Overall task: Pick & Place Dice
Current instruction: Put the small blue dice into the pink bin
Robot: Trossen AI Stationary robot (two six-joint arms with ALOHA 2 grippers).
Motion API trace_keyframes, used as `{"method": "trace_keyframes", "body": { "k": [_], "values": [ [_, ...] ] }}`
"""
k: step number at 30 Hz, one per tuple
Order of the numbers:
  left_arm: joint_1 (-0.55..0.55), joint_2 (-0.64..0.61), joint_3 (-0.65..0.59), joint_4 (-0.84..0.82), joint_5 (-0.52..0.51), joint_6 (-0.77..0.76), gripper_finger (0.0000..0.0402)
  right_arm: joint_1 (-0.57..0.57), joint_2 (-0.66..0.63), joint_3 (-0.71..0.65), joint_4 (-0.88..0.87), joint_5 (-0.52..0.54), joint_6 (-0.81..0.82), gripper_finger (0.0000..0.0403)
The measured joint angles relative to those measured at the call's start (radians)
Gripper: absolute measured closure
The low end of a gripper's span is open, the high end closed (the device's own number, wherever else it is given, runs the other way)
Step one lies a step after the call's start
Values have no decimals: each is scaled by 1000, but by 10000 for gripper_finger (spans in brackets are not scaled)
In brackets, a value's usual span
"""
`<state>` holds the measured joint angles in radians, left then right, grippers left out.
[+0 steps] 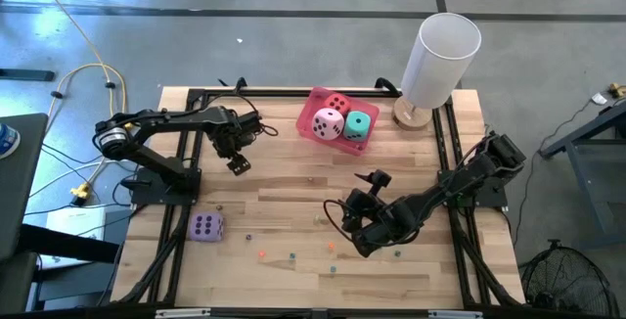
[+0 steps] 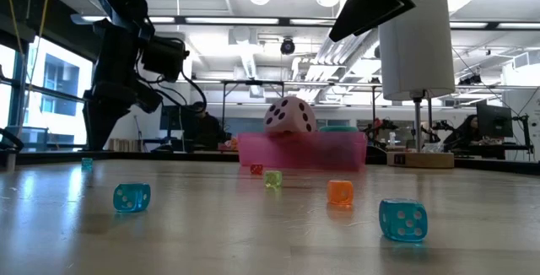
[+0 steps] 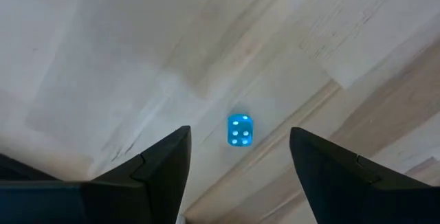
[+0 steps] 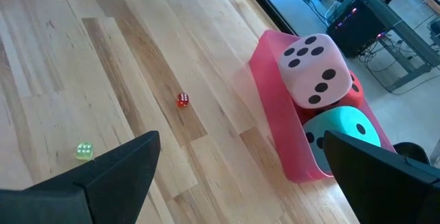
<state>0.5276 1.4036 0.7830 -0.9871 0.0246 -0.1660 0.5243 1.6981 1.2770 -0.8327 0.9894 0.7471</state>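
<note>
Count on the table: four large soft dice, namely one pink die, one red die and one teal die in the single pink tray, plus one purple die on the boards. Tiny dice: several, exact number not determinable. One white cylinder. Two robot arms.

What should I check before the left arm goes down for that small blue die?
1. Left gripper open: ok, fingers apart.
2. Blue die lined up between the fingers: ok in the left wrist view.
3. Wood around that die free of other dice: ok in that view.
4. Pink tray has room: not ok, the pink die, red die and teal die fill it.
5. Right gripper out of the way: ok, open, far across the table.
6. Purple die still outside the tray: ok.
</note>
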Motion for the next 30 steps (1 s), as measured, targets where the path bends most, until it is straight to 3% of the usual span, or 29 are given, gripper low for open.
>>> {"method": "trace_keyframes", "body": {
  "k": [8,18,25,30],
  "values": [
    [0,0,0,1,-22,5,165,0,0,0,1,-2,0,3],
    [17,0,2,1,0,197,165,-1,0,0,30,-2,-30,3],
    [28,0,1,-27,13,436,165,-1,0,0,44,-2,-45,3],
    [28,0,-23,-34,-5,462,165,-1,0,0,44,-5,-45,3]
  ]
}}
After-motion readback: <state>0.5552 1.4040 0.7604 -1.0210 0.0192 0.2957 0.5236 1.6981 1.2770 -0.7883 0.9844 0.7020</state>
